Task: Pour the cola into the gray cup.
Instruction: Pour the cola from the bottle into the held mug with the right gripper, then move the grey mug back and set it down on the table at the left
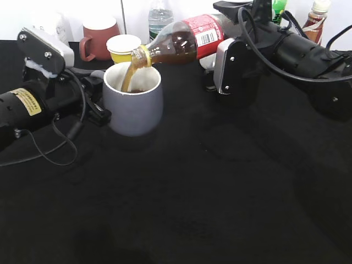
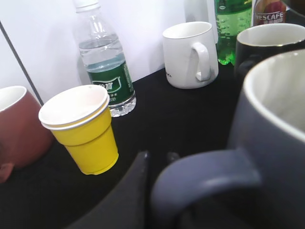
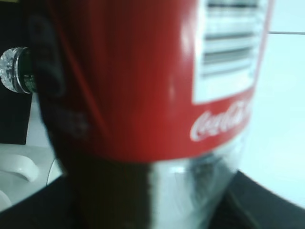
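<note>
The cola bottle (image 1: 190, 38) with its red label lies tipped on its side above the table, its mouth over the gray cup (image 1: 133, 104). A brown stream runs from the mouth into the cup. My right gripper (image 1: 220, 52) is shut on the bottle's lower body; the right wrist view is filled by the bottle (image 3: 143, 95). My left gripper (image 1: 99, 99) is shut on the gray cup's loop handle (image 2: 205, 176), one dark finger beside it, and the cup (image 2: 271, 124) is held upright above the black table.
Along the back wall stand a dark red mug (image 1: 99, 38), a yellow paper cup (image 1: 123, 47), a water bottle (image 1: 159, 16), a white mug (image 2: 189, 55), a green soda bottle (image 2: 232, 24), a black mug (image 2: 262, 45) and a Nescafe bottle (image 1: 316, 19).
</note>
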Action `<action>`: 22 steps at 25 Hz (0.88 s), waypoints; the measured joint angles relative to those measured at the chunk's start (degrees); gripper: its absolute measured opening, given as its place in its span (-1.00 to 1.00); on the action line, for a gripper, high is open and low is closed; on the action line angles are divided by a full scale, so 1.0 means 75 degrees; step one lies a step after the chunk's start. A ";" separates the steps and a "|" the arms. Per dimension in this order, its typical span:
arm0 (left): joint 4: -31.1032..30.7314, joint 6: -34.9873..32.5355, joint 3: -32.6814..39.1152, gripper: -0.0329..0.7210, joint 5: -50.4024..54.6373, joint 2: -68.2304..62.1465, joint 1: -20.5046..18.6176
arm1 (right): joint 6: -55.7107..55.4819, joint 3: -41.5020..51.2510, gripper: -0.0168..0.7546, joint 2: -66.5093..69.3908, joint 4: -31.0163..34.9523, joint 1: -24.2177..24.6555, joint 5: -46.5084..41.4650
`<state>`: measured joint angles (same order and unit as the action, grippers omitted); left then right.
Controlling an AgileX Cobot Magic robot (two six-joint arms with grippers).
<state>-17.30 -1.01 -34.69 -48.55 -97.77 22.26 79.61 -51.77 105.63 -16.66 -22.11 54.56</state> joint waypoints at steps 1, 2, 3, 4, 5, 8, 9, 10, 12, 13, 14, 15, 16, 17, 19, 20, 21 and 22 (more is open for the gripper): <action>0.0000 0.0000 0.0000 -0.75 0.0000 0.0000 0.0000 | 0.0000 -0.0006 0.04 0.0000 0.0000 0.0000 0.0000; 0.0000 0.0000 0.0000 -0.75 0.0000 0.0000 0.0000 | 0.0000 -0.0006 0.04 0.0000 0.0000 0.0000 0.0000; 0.0000 -0.0001 0.0000 -0.75 0.0000 0.0000 0.0000 | -0.0016 -0.0006 0.04 0.0000 0.0000 0.0000 0.0000; 0.0000 -0.0008 0.0000 -0.75 0.0000 0.0000 0.0000 | -0.0188 -0.0014 0.04 0.0000 0.0000 0.0000 -0.0034; 0.0002 -0.0016 0.0000 -0.75 0.0000 0.0000 0.0000 | -0.0401 -0.0014 0.04 0.0000 0.0000 0.0000 -0.0104; 0.0025 -0.0021 0.0000 -0.75 -0.0074 0.0000 0.0000 | -0.1338 -0.0014 0.04 0.0000 0.0000 0.0000 -0.0194; 0.0025 -0.0021 0.0000 -0.75 -0.0113 0.0000 0.0000 | -0.1966 -0.0014 0.04 0.0000 0.0000 0.0000 -0.0202; 0.0033 -0.0021 0.0000 -0.75 -0.0115 0.0000 0.0000 | -0.2646 -0.0014 0.04 0.0000 0.0005 -0.0006 -0.0201; 0.0040 -0.0021 0.0000 -0.75 -0.0115 0.0000 0.0000 | -0.3940 -0.0014 0.04 0.0000 0.0005 -0.0006 -0.0204; 0.0040 -0.0024 0.0000 -0.75 -0.0115 0.0000 0.0000 | -0.4533 -0.0014 0.04 0.0000 0.0005 -0.0006 -0.0204; 0.0047 -0.0024 0.0000 -0.75 -0.0115 0.0000 0.0000 | -0.5291 -0.0014 0.04 0.0000 0.0005 -0.0006 -0.0204; 0.0097 -0.0024 0.0000 -0.75 -0.0115 0.0000 0.0000 | -0.6237 -0.0014 0.04 0.0000 0.0005 -0.0006 -0.0210; 0.0229 -0.0024 0.0000 -0.75 -0.0115 0.0000 0.0000 | -0.7251 -0.0014 0.04 0.0000 0.0016 -0.0006 -0.0210; 0.0376 -0.0024 0.0000 -0.75 -0.0115 0.0000 0.0000 | -0.8142 -0.0014 0.04 0.0000 0.0052 -0.0006 -0.0210; 0.0715 -0.0037 0.0000 -0.75 -0.0115 0.0000 0.0000 | -1.0007 -0.0014 0.04 -0.0043 0.0064 -0.0006 -0.0218; 0.0805 -0.0051 0.0000 -0.75 -0.0115 0.0000 -0.0027 | -1.0654 -0.0014 0.04 -0.0154 0.0064 -0.0006 -0.0297; 0.0816 -0.0050 0.0000 -0.75 -0.0115 0.0000 -0.0104 | -1.1002 -0.0014 0.04 -0.0281 0.0083 -0.0006 -0.0498; 0.0843 -0.0050 0.0000 -0.75 -0.0115 0.0000 -0.0240 | -1.1136 0.0083 0.04 -0.0387 0.0258 -0.0006 -0.0593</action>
<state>-10.98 -1.38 -34.69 -49.41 -97.77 20.46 -3.91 -51.14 102.73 -14.73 -22.16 50.11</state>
